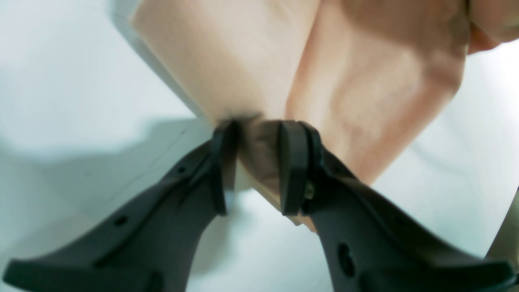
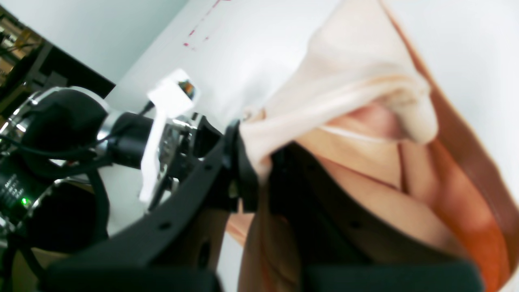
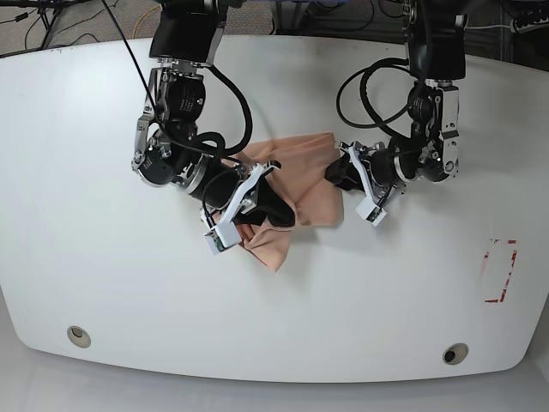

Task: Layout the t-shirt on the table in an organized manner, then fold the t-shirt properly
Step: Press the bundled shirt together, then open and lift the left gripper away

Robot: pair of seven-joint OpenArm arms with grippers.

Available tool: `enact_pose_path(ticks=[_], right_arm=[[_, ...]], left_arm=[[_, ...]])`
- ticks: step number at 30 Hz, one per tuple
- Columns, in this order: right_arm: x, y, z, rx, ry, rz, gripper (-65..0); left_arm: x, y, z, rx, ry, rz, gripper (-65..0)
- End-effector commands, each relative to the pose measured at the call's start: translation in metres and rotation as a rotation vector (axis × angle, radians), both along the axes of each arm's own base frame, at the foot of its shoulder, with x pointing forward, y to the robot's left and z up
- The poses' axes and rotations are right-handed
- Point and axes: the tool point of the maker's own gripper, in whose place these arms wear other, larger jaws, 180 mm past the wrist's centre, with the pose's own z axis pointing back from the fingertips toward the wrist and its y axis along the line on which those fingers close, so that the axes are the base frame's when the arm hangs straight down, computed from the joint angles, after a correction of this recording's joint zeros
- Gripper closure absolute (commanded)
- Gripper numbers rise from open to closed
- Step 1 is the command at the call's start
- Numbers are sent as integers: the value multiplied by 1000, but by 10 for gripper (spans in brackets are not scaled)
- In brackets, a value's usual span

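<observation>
Left wrist view, left pincer (image 1: 257, 162): my jaws are clamped on a bunched fold of the t-shirt (image 1: 324, 69); cloth fills the gap between the pads.
Left wrist view, cloth: it fans out from the grip toward the top of the frame, over the white bench (image 1: 81, 81). Whether it touches the surface there, I cannot tell.
Right wrist view, right pincer (image 2: 255, 170): my jaws are pressed together on a thin edge of the shirt at frame centre.
Right wrist view, cloth: it drapes to the right and lower right, folds overlapping.
Base view, t-shirt (image 3: 296, 184): crumpled at mid-bench, between my two arms, one corner trailing to lower centre.
Base view, grips: right pincer (image 3: 257, 202) holds the picture-left side, left pincer (image 3: 343, 172) the picture-right side.
Purpose (judgement): the left hold keeps the cloth in place while the right carries its end over toward the left, to fold it. The fold is not yet done.
</observation>
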Motion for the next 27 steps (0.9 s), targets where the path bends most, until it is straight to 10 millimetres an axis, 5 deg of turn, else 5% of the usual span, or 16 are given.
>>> enact_pose_path(ticks=[1, 6, 16, 23, 27], right_arm=[[8, 16, 29, 86, -78, 9, -14], [4, 36, 13, 114, -16, 47, -24], [1, 53, -7, 152, 49, 67, -178], [4, 53, -8, 171, 50, 51, -441], [4, 53, -6, 173, 44, 52, -491]], left_arm=[[10, 0, 12, -11, -41, 1, -160], [11, 0, 12, -10, -42, 0, -160], [11, 1, 12, -8, -42, 1, -160], [11, 2, 12, -7, -42, 1, -160], [11, 2, 13, -6, -45, 0, -160]])
